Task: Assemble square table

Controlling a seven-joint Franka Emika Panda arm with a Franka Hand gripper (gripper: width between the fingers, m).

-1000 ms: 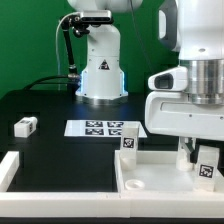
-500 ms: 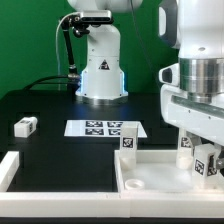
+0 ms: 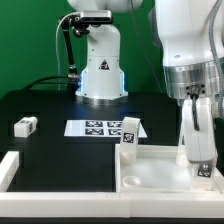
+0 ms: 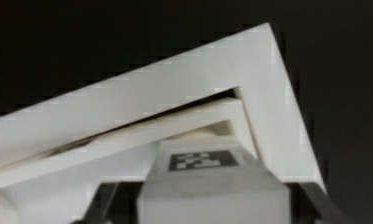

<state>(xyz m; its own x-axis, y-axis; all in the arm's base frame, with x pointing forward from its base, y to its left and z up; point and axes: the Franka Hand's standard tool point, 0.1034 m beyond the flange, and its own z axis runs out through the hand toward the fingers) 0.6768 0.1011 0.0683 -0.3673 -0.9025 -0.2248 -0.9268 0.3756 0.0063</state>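
Observation:
The square table panel (image 3: 150,178) lies at the exterior view's lower right, recessed face up. One white tagged leg (image 3: 129,135) stands upright at its far left corner. My gripper (image 3: 198,158) is shut on a second tagged leg (image 3: 203,170), held upright at the panel's near right corner. In the wrist view this leg (image 4: 204,160) sits between my dark fingers (image 4: 112,200), above the panel's corner (image 4: 254,80). My gripper (image 4: 209,205) is at that view's edge. A third leg (image 3: 25,126) lies loose on the table at the exterior view's left.
The marker board (image 3: 98,128) lies flat behind the panel. A long white border bar (image 3: 10,168) runs along the exterior view's lower left. The robot's base (image 3: 100,70) stands at the back.
My gripper has turned about its upright axis with the leg in it, and the wrist now shows narrower. The panel has tilted a little with its far left leg, and the loose leg has not moved.

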